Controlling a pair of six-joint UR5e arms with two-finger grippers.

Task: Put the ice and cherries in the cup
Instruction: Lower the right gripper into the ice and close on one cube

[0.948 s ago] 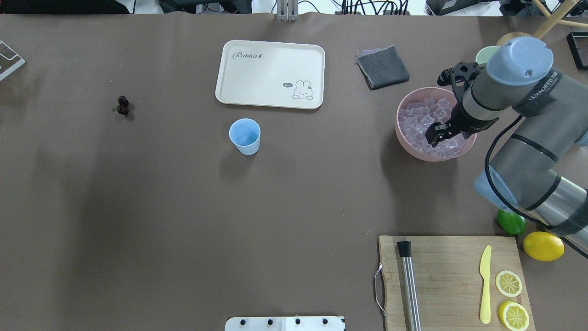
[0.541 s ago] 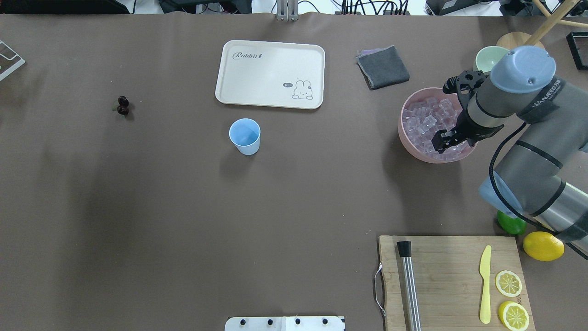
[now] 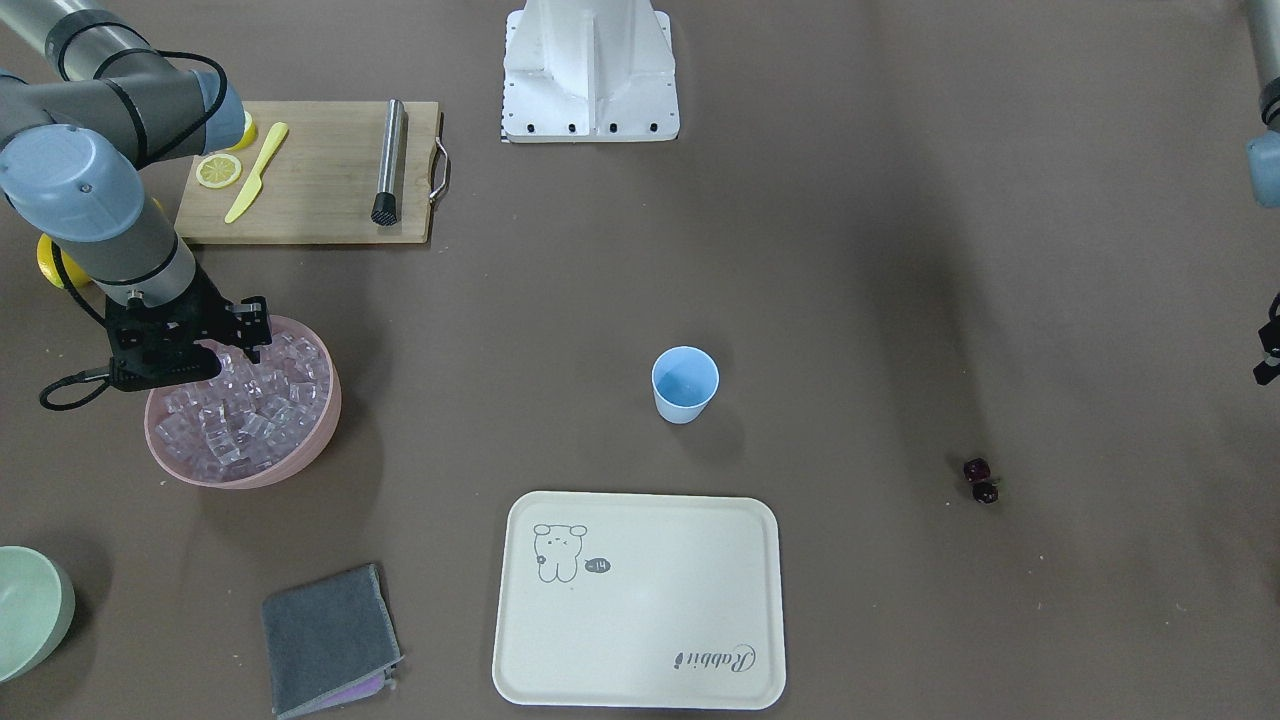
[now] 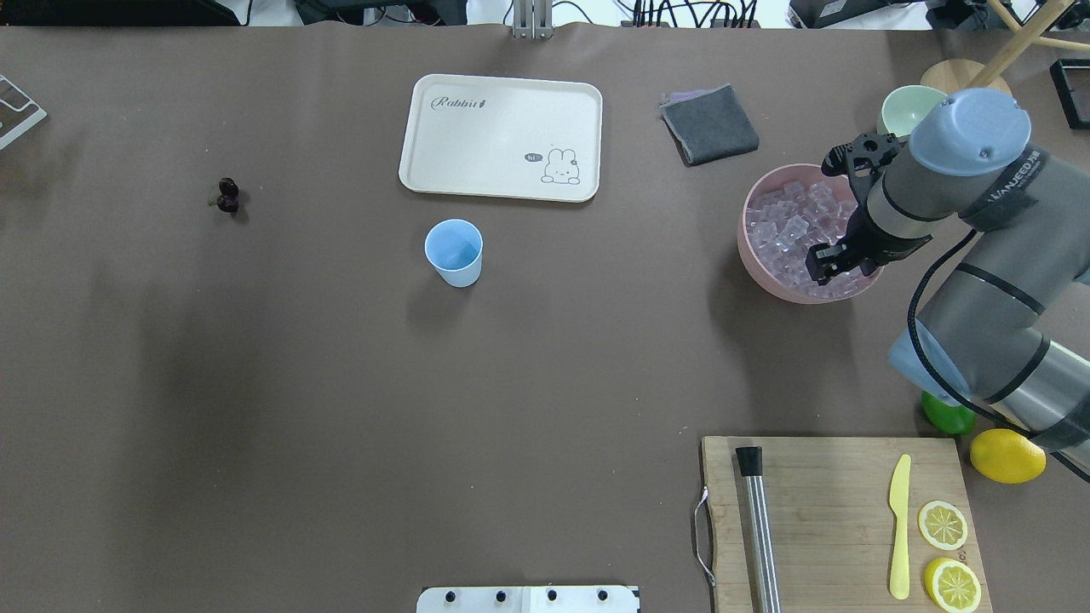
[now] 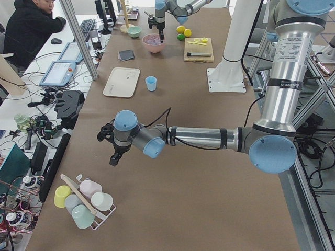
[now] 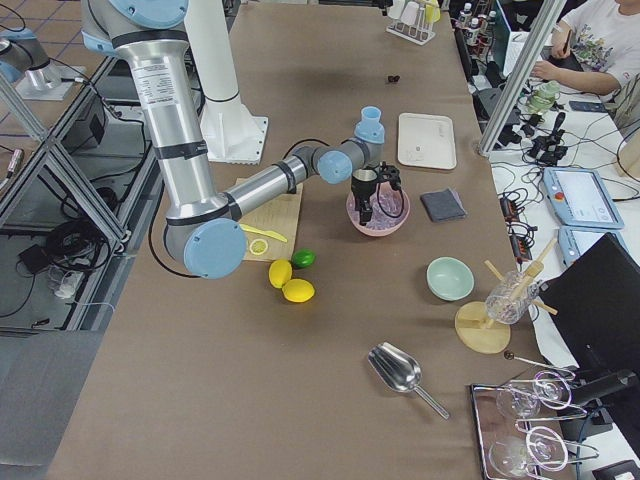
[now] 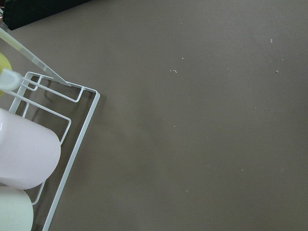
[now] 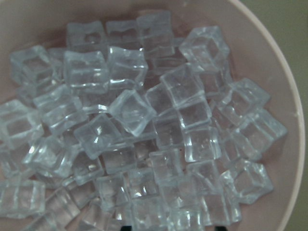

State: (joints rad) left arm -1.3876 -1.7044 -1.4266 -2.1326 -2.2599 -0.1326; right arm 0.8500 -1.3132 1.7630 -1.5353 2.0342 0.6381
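The ice [image 4: 794, 228] is a heap of clear cubes in the wide pink bowl [image 4: 756, 271] at the right. My right gripper [image 4: 830, 262] hangs over the near right part of the heap, just at the cubes. In the right wrist view the ice [image 8: 144, 125] fills the frame, and two dark fingertips show apart at the bottom edge, with nothing held. The light-blue cup [image 4: 454, 252] stands upright mid-table. The dark cherries [image 4: 227, 195] lie far left. My left gripper [image 5: 114, 157] hovers beyond the table's left end; I cannot tell whether it is open or shut.
A cream tray [image 4: 501, 137] lies behind the cup. A grey cloth [image 4: 709, 124] and a pale green bowl [image 4: 898, 109] sit near the pink bowl. A cutting board [image 4: 834, 511] holds a muddler, a knife and lemon slices. A lime [image 4: 947, 417] and a lemon [image 4: 1007, 455] lie beside it.
My right gripper has moved right and a little toward the robot over the ice bowl. The cup and the cherries have not moved.
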